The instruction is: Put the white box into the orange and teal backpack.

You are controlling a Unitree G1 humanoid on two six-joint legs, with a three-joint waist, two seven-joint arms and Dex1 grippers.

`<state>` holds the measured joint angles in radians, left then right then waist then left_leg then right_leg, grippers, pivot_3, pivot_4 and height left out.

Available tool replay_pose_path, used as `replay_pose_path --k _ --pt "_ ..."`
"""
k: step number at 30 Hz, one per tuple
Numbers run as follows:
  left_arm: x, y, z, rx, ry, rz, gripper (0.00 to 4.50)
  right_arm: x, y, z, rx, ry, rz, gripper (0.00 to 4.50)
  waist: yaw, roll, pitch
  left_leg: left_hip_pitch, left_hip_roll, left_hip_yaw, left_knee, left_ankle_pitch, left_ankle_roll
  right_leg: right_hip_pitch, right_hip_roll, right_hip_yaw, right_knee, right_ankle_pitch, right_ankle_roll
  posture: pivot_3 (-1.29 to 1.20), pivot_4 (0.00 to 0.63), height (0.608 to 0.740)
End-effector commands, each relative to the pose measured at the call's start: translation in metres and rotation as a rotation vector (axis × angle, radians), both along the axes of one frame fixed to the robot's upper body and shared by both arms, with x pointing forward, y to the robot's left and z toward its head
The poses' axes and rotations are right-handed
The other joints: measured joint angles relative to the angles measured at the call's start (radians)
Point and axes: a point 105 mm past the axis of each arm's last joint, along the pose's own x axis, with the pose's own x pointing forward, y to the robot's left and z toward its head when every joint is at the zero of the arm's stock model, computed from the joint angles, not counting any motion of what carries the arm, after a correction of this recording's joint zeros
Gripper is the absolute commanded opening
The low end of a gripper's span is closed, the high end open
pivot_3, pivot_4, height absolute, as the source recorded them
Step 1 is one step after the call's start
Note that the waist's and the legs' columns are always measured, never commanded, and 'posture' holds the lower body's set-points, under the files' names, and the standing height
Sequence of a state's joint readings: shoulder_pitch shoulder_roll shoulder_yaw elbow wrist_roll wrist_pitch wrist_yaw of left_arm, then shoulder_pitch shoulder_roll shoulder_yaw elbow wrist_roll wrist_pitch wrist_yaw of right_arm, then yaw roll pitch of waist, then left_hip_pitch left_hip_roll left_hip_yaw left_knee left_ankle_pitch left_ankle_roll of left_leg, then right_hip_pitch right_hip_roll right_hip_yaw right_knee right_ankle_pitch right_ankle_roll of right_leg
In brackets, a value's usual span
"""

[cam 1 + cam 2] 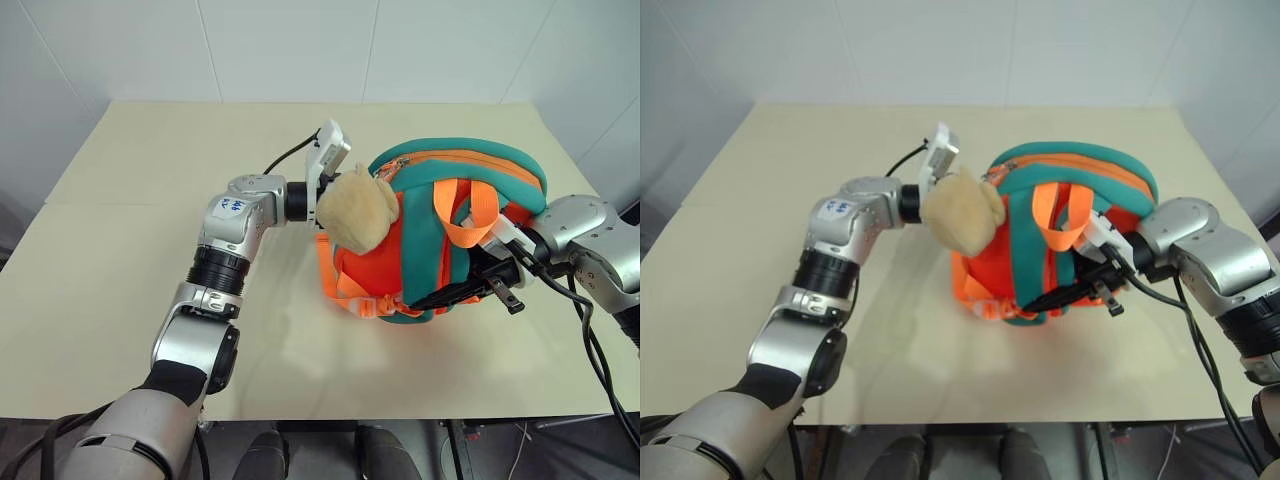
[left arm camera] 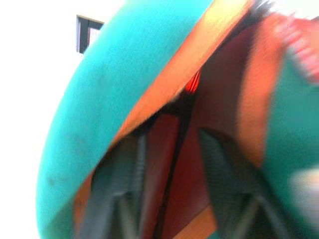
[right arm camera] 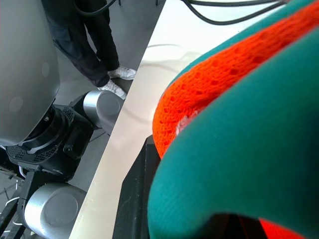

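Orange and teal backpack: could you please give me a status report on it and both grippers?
Right gripper clamped on teal edge of orange and teal backpack. Left gripper at its opening, behind plush toy.

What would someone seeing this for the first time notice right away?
The orange and teal backpack stands out first, bulky and bright on the beige table, right of its middle. Next is the tan plush toy on the backpack's left side, where the left arm reaches in. The right gripper is at the backpack's right side, against a teal strap.
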<state>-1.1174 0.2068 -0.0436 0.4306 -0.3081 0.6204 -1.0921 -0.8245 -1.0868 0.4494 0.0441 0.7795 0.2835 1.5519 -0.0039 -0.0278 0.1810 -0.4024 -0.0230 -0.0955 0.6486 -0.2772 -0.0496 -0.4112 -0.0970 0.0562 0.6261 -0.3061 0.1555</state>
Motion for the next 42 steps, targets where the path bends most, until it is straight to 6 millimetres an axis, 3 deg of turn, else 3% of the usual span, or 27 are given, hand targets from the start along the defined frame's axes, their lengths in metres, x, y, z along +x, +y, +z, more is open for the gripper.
replay_pose_path --k 1,2,6,7,10,21,35,42 --pt "-0.012 0.005 0.010 0.005 -0.060 -0.027 0.35 -0.006 0.000 0.009 -0.001 -0.019 0.065 0.65 0.000 0.000 0.000 0.000 0.000 0.000 0.000 0.000 0.000 0.000 0.000 0.000 0.000 0.000 0.000 0.00 0.150 0.740" --pt "-0.014 0.008 0.011 0.012 -0.078 -0.026 0.10 -0.006 0.000 0.008 -0.002 -0.019 0.065 0.65 0.000 0.000 0.000 0.000 0.000 0.000 0.000 0.000 0.000 0.000 0.000 0.000 0.000 0.000 0.000 0.00 0.150 0.740" --pt "-0.017 0.021 0.015 0.034 -0.129 0.005 0.10 -0.006 0.000 0.007 -0.005 -0.018 0.063 0.65 0.002 0.000 0.000 0.000 0.000 0.000 0.001 0.000 0.000 0.000 0.000 0.000 0.000 0.000 0.000 0.00 0.150 0.740" --pt "-0.015 0.025 0.015 0.045 -0.143 0.024 0.27 -0.006 0.000 0.007 -0.005 -0.019 0.063 0.65 0.002 0.000 0.000 0.000 0.000 0.000 0.001 0.000 0.000 0.000 0.000 0.000 0.000 0.000 0.000 0.00 0.150 0.740" --pt "-0.018 0.035 0.013 0.080 -0.156 0.039 0.98 -0.006 0.000 0.007 -0.005 -0.018 0.062 0.65 0.001 0.000 0.000 0.000 0.000 0.000 0.001 0.000 0.000 0.000 0.000 0.000 0.000 0.000 0.000 0.00 0.150 0.740" --pt "-0.021 0.074 0.027 0.077 -0.221 0.147 4.47 -0.005 -0.001 0.005 -0.006 -0.021 0.056 0.65 0.000 0.000 0.000 0.000 0.000 0.000 0.001 0.000 0.000 0.000 0.000 0.000 0.000 0.000 0.000 0.00 0.150 0.740" --pt "-0.029 0.126 0.068 -0.082 -0.273 0.351 4.47 -0.001 -0.003 0.005 0.000 -0.028 0.035 0.65 0.000 0.001 0.000 0.000 0.001 0.000 0.000 0.000 0.000 0.000 0.000 0.000 0.000 0.000 0.000 0.00 0.150 0.740" --pt "-0.050 0.116 0.083 -0.309 -0.170 0.301 4.47 0.002 -0.001 0.006 0.032 -0.032 0.033 0.65 0.001 0.001 0.000 0.000 0.001 -0.001 0.001 0.000 0.000 0.001 0.000 0.000 0.000 0.000 0.000 0.00 0.150 0.740"
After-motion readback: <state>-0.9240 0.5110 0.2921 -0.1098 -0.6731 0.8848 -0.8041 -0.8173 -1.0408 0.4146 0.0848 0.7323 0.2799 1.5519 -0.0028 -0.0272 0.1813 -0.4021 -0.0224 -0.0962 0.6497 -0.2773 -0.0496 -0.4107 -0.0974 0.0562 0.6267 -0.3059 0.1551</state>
